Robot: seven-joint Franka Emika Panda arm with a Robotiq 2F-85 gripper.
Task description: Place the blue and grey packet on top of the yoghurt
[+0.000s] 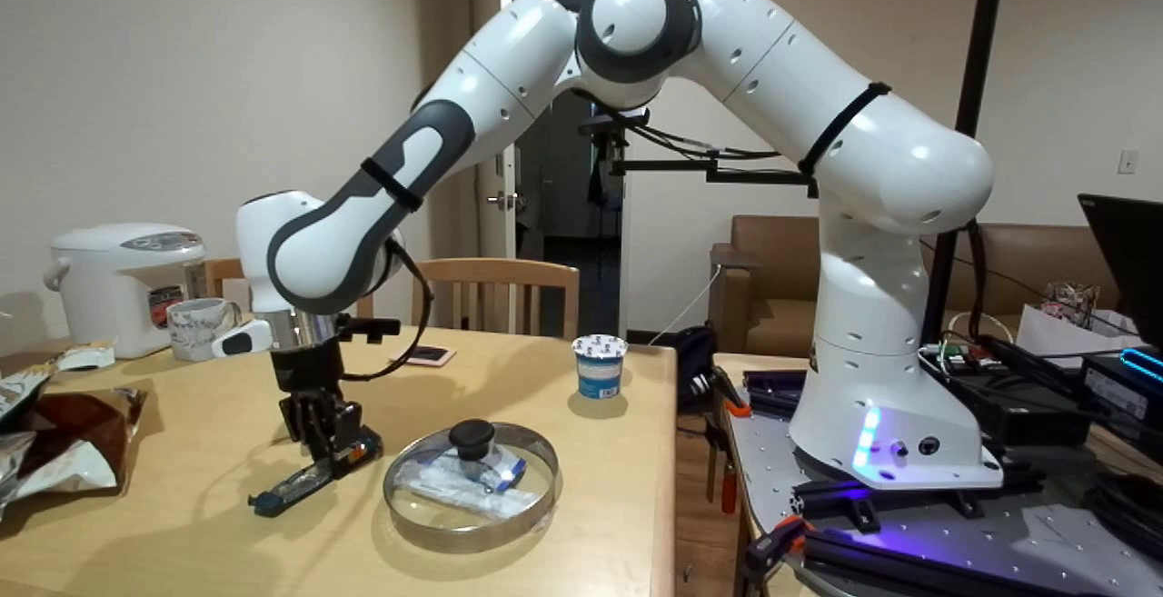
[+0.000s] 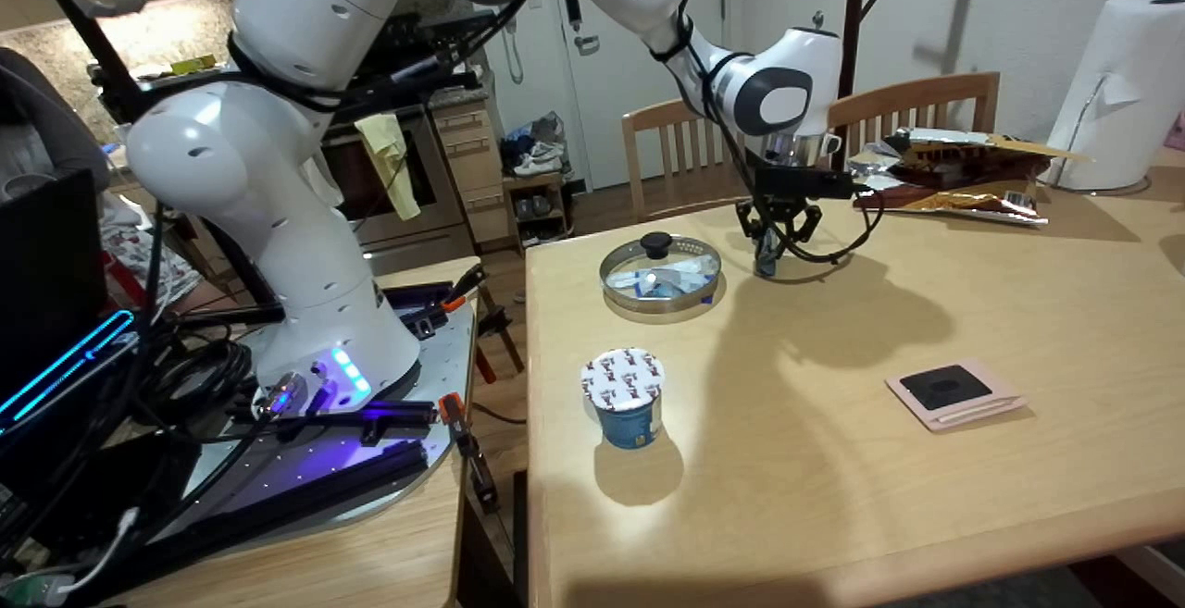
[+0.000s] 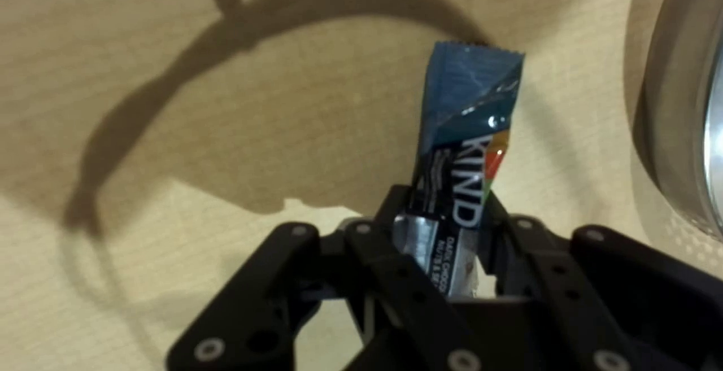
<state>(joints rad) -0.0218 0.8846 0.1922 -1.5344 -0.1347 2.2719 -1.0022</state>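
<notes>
A: Why does the black two-fingered claw (image 3: 445, 204) hold the slim blue-and-grey foil packet (image 3: 467, 128) mid-length?

B: Likely balance. Its part-closed jaws pinch both edges, on or just over the pale wooden table (image 1: 513, 379). The round blue-and-white yoghurt cup (image 2: 627, 404) stands upright, well apart: a flat-topped perch.

On the long, flat, blue-and-grey foil packet (image 3: 460, 173) near the round steel-and-glass lid (image 1: 463, 539) I read KIND and smaller, cut-off DARK CHOCO and NUTS & SE; print on the cylindrical blue-and-white yoghurt cup (image 1: 600, 372), apart from that lid, is too tiny.
</notes>
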